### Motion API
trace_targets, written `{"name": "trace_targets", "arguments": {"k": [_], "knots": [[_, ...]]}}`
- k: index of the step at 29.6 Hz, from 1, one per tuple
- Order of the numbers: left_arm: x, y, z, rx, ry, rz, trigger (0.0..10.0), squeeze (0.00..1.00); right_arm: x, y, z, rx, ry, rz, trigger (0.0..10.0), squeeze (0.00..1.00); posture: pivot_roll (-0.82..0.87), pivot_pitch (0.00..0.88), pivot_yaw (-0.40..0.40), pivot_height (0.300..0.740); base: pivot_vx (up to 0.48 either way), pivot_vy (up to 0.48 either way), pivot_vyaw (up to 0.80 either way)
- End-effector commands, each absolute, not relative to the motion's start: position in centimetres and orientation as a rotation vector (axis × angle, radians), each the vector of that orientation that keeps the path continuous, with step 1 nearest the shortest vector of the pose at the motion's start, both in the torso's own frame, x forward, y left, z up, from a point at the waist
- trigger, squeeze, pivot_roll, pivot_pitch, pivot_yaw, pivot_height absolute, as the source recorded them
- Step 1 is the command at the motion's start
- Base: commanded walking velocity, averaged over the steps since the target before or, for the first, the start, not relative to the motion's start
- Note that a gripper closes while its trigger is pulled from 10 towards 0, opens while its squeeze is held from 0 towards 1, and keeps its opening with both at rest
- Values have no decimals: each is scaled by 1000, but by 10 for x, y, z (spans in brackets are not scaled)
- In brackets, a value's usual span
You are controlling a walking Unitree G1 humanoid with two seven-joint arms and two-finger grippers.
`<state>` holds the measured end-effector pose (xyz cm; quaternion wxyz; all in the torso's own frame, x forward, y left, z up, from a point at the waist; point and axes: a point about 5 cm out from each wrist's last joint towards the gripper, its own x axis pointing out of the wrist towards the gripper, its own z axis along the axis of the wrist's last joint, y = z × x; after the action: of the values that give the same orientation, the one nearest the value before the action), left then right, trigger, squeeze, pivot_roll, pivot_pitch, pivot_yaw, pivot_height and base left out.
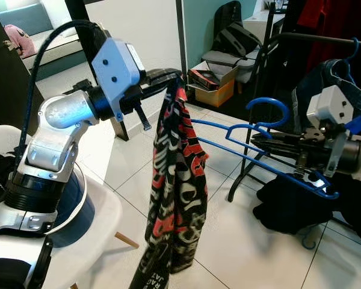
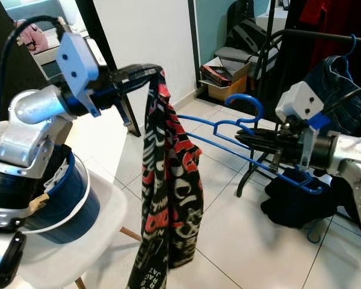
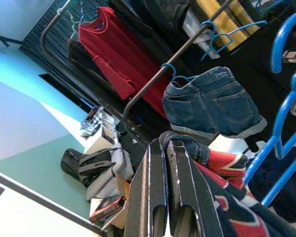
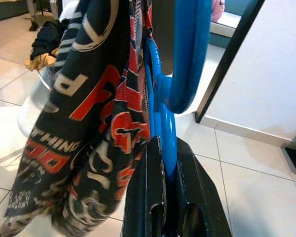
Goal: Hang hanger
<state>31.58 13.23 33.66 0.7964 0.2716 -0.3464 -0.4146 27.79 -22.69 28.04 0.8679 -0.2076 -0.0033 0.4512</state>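
One blue hanger [image 1: 246,147], one printed garment [image 1: 175,186], two grippers on them. The left gripper [image 1: 171,77] is up high, its two black fingers [image 3: 160,192] pinched together on the top edge of the black, red and white garment, which hangs straight down toward the tiled floor [image 1: 240,241]. The right gripper [image 1: 266,139] comes in from the right, fingers clamped on the hanger near its neck; in the right wrist view the blue bar sits squeezed between them. The hanger lies nearly flat in the air, hook curling upward, its far end poking into the cloth. Behind, two dark clothes rails carry denim shorts [image 3: 214,101] and a red top [image 3: 116,54] on their own blue hangers. One white chair [image 1: 87,241] with a blue bucket [image 1: 72,208] crowds the left edge; a dark heap [image 1: 289,208] sits at the nearer rack's foot. Open tile lies between chair and rack.
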Motion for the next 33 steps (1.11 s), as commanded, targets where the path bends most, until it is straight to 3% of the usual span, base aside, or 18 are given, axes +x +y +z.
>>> {"name": "trace_targets", "arguments": {"k": [1, 11, 18, 22, 28, 32, 33], "knots": [[314, 134, 343, 610, -767, -905, 0, 0, 277, -220, 285, -442, -46, 971, 10000, 0, -68, 0, 119, 740, 0, 0, 0], [318, 142, 336, 724, -719, -961, 0, 0, 273, -229, 285, -475, -9, 973, 10000, 0, -72, 0, 118, 740, 0, 0, 0], [312, 144, 342, 781, -749, -1028, 0, 0, 260, -239, 253, -644, 299, 1072, 10000, 0, -74, 0, 113, 740, 0, 0, 0], [308, 140, 344, 776, -768, -1058, 0, 0, 260, -239, 248, -681, 351, 1084, 10000, 0, -74, 0, 112, 740, 0, 0, 0], [296, 124, 348, 710, -834, -1153, 0, 0, 272, -236, 237, -743, 420, 1030, 10000, 0, -75, 0, 103, 740, 0, 0, 0], [285, 110, 349, 600, -881, -1238, 0, 0, 287, -225, 226, -676, 429, 946, 10000, 0, -73, 0, 101, 740, 0, 0, 0], [281, 102, 345, 548, -887, -1280, 0, 0, 297, -214, 221, -584, 418, 895, 10000, 0, -73, 0, 99, 740, 0, 0, 0]]}}
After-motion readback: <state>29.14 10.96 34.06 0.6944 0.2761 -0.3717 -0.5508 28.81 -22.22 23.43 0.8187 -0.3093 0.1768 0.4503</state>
